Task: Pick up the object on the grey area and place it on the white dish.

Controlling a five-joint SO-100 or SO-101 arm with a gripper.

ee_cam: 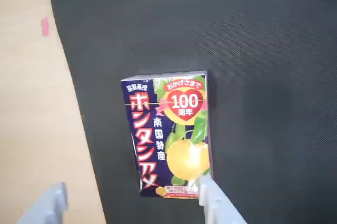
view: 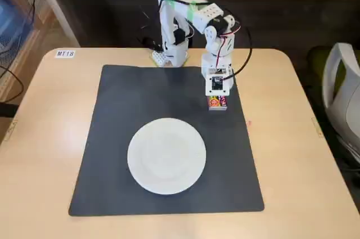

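The object [ee_cam: 167, 134] is a small flat box, dark blue with red lettering and a yellow fruit. It lies on the dark grey mat [ee_cam: 263, 50] near the mat's edge. In the fixed view the box [view: 217, 103] sits at the mat's [view: 129, 109] far right. My gripper [view: 217, 96] hangs right over it, pointing down. In the wrist view the gripper [ee_cam: 130, 184] is open; one finger [ee_cam: 210, 200] is at the box's near corner and the other [ee_cam: 50, 203] is over the wood. The white dish [view: 166, 156] lies empty in the mat's near middle.
The arm's base [view: 169, 53] stands at the table's far edge behind the mat. A small pink mark [ee_cam: 45, 26] is on the light wood beside the mat. A white label [view: 65, 54] is at the far left corner. A chair [view: 343, 98] stands to the right of the table.
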